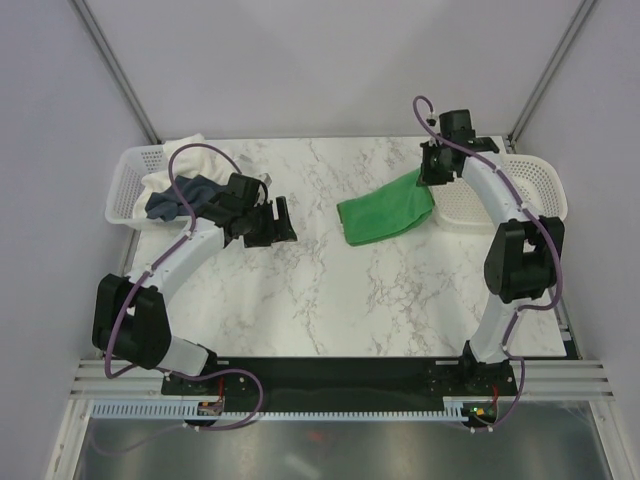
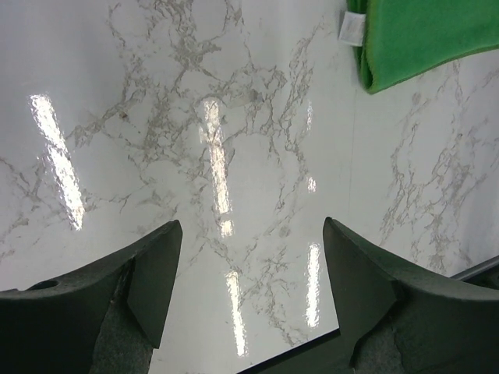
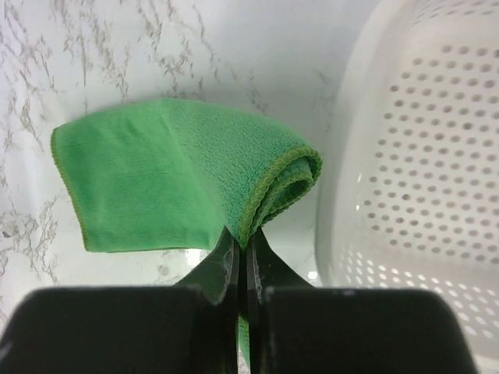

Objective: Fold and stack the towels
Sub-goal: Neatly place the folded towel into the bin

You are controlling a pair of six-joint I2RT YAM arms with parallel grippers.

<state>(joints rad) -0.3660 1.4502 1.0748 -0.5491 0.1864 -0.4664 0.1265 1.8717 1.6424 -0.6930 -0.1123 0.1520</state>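
My right gripper (image 3: 243,243) is pinched tight on the green towel (image 3: 156,179), jaws closed on the hemmed edge at its far right corner, where the cloth rolls over in a plump fold. The towel lies doubled over on the marble table (image 1: 330,300), just beside the right basket (image 3: 421,156). The gripped corner is raised well off the table. My left gripper (image 2: 251,226) stands wide with nothing in it, hovering over bare table, well apart from the green towel's left end. The navy towel (image 1: 175,205) and the cream towel (image 1: 190,150) are heaped together in the left basket (image 1: 125,190) at the far left of the table.

I judge this cloth to be light and limp, with no stiffness at all, so it will sag from whatever point I hold. The plush pile should give my pads good friction, and there is nothing here to break. Held by one corner, the rest will likely trail and come unfolded. For a clean fold I would take two corners of one edge at the hem, one in each gripper. I can't tell how many layers I have pinched.
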